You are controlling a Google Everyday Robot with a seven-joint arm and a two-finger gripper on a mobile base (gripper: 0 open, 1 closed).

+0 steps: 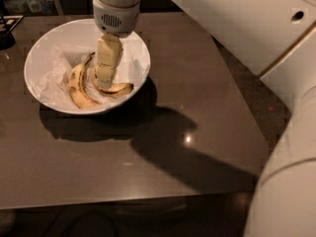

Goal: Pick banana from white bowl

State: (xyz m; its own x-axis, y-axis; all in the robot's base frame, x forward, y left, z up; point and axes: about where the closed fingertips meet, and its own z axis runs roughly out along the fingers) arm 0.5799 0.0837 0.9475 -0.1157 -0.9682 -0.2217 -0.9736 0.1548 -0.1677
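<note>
Hanging low inside the white bowl, far left, the gripper nears the banana; we cannot tell its closure. We judge reaching for the banana is in hand; next, a firm hold, then lift.

no readable text, label, brand or number anywhere, none on the gripper inside the white bowl, upper left of the frame

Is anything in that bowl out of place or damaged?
Nothing is spilled. The banana under the gripper and the thicker banana beside it both show brown marks. A crumpled white lining sits under them in the white bowl, which looks untidy.
</note>
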